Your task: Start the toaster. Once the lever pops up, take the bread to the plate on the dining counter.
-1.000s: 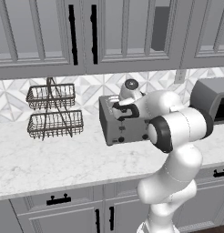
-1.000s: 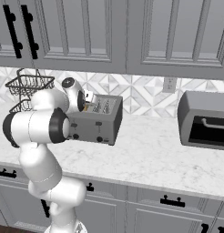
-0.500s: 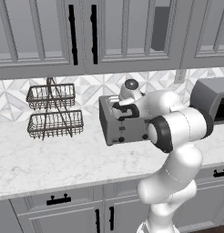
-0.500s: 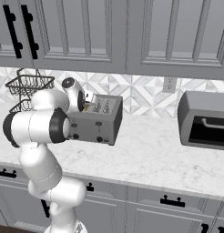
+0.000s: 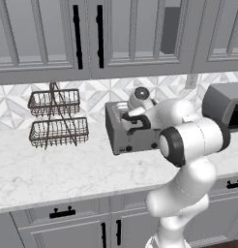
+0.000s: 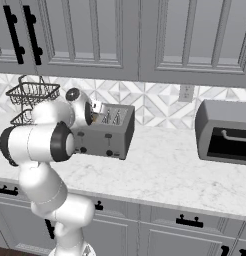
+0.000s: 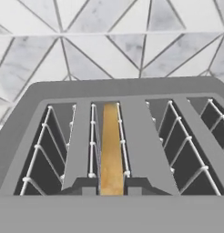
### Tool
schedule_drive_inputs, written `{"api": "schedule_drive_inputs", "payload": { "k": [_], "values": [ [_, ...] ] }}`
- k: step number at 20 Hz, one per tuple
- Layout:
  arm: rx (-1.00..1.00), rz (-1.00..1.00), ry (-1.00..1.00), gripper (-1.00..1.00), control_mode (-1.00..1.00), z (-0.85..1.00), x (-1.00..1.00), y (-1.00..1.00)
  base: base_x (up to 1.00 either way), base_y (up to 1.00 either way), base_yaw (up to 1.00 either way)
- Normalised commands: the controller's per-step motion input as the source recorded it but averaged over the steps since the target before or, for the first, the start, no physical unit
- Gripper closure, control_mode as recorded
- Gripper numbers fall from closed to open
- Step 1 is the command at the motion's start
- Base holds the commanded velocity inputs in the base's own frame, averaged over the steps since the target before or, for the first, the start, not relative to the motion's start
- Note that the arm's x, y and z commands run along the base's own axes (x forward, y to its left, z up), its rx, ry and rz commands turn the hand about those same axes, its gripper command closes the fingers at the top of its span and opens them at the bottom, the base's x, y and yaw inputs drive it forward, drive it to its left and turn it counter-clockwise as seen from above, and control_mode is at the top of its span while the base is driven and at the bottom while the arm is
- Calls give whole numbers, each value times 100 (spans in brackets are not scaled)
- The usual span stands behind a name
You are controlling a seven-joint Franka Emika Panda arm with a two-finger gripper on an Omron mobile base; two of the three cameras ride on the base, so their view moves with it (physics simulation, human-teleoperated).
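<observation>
The grey toaster (image 5: 126,139) (image 6: 102,137) stands on the wall counter against the tiled backsplash. The hand view looks down into its slots (image 7: 132,86). The orange-brown bread (image 7: 111,141) stands on edge in the second slot from the left. My gripper (image 7: 111,187) (image 5: 132,118) (image 6: 97,116) hangs right over the toaster's top, and its two dark fingertips (image 7: 89,186) press on either side of the bread's near end. It is shut on the bread. The plate and the dining counter are out of view.
A two-tier wire basket (image 5: 58,118) (image 6: 32,95) stands left of the toaster. A larger grey microwave-like box (image 6: 226,132) (image 5: 227,104) sits to the right. Upper cabinets (image 5: 92,34) hang over the counter. Bare marble (image 6: 165,165) lies between toaster and box.
The jaws have closed in on the bread. The arm has shifted a little; the toaster and the base stay where they were.
</observation>
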Motion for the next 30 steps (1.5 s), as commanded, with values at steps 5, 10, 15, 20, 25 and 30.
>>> {"api": "schedule_drive_inputs", "payload": {
  "k": [5, 10, 15, 20, 25, 30],
  "values": [
    [0, 0, -13, 100, -100, 21, -22, 0, 0, 0, 0],
    [0, 0, -7, 100, -100, 47, -27, 8, 0, 0, 0],
    [0, 0, -2, 100, -100, 54, -21, 9, 0, 0, 0],
    [0, 0, -2, 100, -100, 44, -28, 3, 0, 0, 0],
    [0, 0, 0, 100, -100, 44, -30, 0, 0, 0, 0],
    [0, 0, 0, 100, -100, 32, -36, 0, 0, 0, 0]
  ]
}}
